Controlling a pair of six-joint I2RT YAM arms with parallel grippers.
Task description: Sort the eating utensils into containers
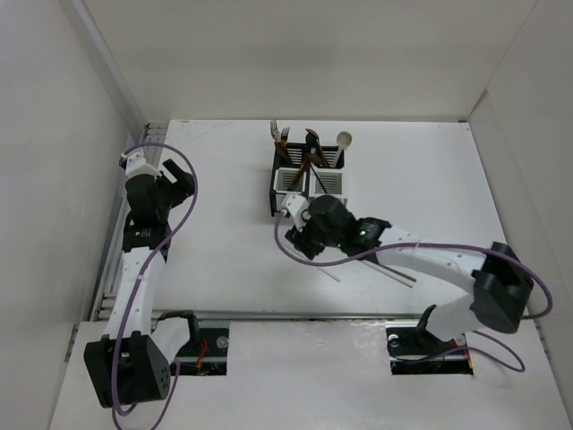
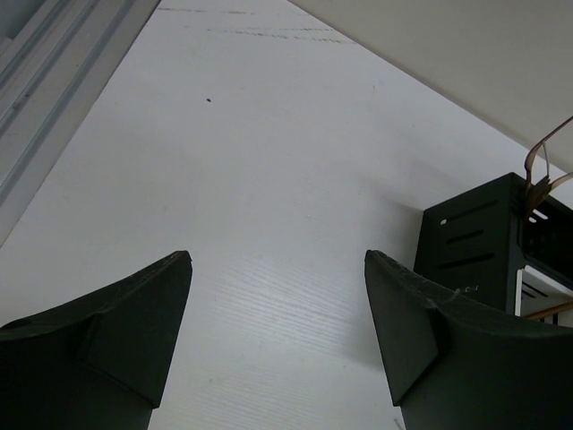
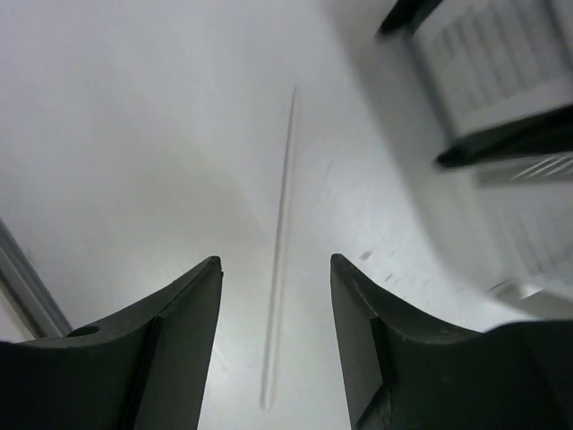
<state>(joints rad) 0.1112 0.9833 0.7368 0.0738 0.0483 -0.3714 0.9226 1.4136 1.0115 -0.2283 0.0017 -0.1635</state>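
Observation:
The containers [image 1: 304,182] stand at the back middle of the table, a joined black pair with white slotted panels. Several eating utensils stand in them: a fork [image 1: 278,134], a pale spoon [image 1: 345,139] and dark brown pieces [image 1: 313,145]. My right gripper [image 1: 297,228] hovers just in front of the containers. In the right wrist view it [image 3: 275,260] is open, and a pale chopstick [image 3: 283,215] lies flat on the table below the gap, not gripped. More pale chopsticks [image 1: 396,270] lie under the right forearm. My left gripper [image 1: 175,184] [image 2: 277,255] is open and empty, left of the containers [image 2: 474,242].
Purple cables [image 1: 183,170] loop from both arms. White walls close in the table at the left, back and right. A metal rail [image 1: 112,260] runs along the left edge. The right arm's base [image 1: 430,336] sits at the near edge.

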